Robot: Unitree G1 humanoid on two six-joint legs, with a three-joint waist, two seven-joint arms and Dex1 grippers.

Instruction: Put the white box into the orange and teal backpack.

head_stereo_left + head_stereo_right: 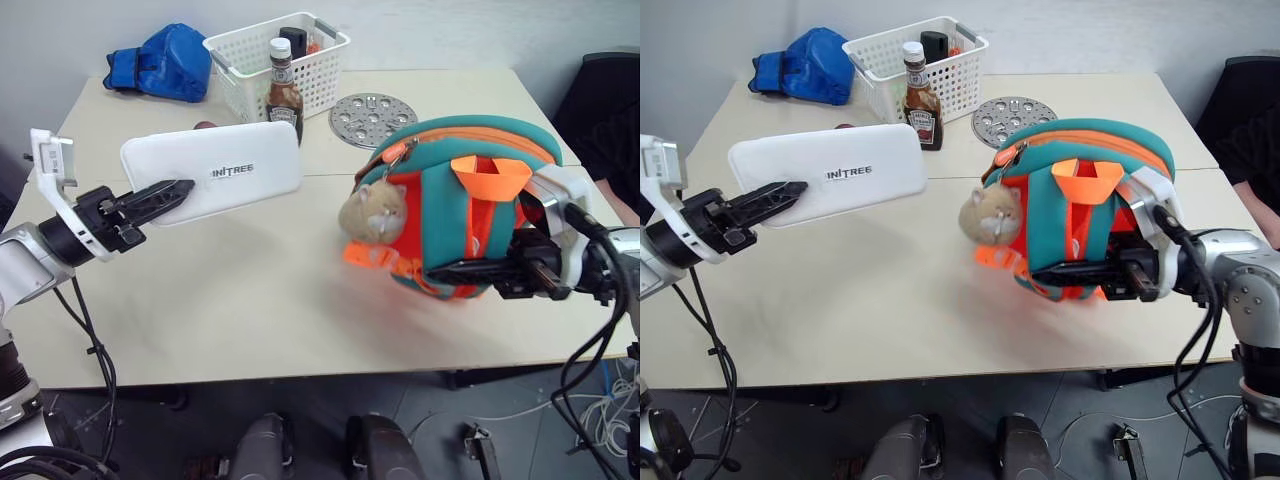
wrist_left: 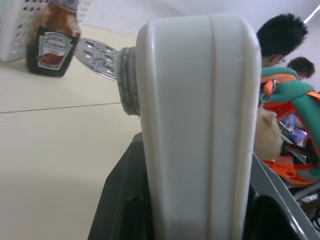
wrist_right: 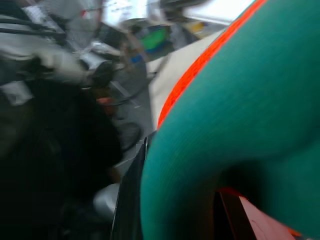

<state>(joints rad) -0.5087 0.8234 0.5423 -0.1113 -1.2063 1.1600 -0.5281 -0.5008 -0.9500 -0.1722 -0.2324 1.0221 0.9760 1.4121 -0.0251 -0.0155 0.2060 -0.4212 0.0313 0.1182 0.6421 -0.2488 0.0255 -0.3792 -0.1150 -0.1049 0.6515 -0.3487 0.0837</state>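
The white box (image 1: 215, 172) is held in the air above the left half of the surface (image 1: 250, 300), gripped at its left short end by the left gripper (image 1: 165, 192), whose fingers are partly closed on that end; it looks stiff, smooth and fairly light, so a hold at one end may let it slip or droop, and a firm pinch across the flat faces seems the safest grip. The orange and teal backpack (image 1: 470, 205) is lifted near the right edge of the surface; the right gripper (image 1: 1080, 268) has its fingers closed tight on a teal strap; the bag is soft and will sag, so its mouth may not stay open. A tan plush charm (image 1: 372, 212) dangles on the bag's side facing the box; it could snag. Along the far edge, well clear, stand a white basket (image 1: 300, 70), a sauce bottle (image 1: 284, 92), a perforated metal disc (image 1: 372, 118) and a blue boxing glove (image 1: 165, 62).
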